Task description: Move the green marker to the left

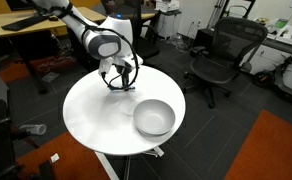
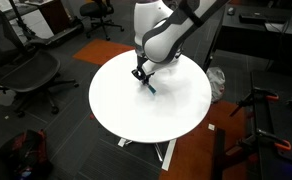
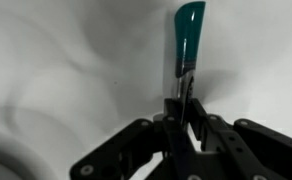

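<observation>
The gripper [image 3: 184, 102] is clenched on the green marker [image 3: 187, 35], whose teal end juts past the fingertips. It hangs low over the round white table [image 1: 91, 110], toward the table's far edge in an exterior view. The silver bowl [image 1: 154, 117] sits empty by the near edge.

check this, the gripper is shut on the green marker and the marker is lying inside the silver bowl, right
One part is wrong: the green marker is not inside the silver bowl. The gripper is shut on it and holds it over the white table, apart from the bowl, as shown in an exterior view.
</observation>
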Controlling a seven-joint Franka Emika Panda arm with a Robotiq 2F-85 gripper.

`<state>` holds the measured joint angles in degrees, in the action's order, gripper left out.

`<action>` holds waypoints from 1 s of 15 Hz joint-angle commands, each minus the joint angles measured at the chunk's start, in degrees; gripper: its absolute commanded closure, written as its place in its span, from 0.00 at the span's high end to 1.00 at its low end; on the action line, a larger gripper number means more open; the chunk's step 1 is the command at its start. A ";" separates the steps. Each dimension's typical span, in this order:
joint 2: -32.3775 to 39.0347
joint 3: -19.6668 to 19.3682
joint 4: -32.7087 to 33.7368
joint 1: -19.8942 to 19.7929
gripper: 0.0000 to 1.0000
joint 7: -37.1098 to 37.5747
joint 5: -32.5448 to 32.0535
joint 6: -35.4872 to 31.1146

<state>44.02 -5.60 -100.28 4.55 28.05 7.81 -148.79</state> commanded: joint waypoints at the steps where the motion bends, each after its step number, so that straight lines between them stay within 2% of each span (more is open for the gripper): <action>1: -1.91 1.50 -1.49 1.72 0.05 -3.27 -0.51 -0.81; 7: -3.90 3.65 -1.96 4.62 0.05 -7.29 -1.74 -0.24; 15: -2.64 6.22 1.32 5.39 0.05 -11.31 -1.76 1.54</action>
<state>41.22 0.06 -100.23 10.22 18.19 6.77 -148.77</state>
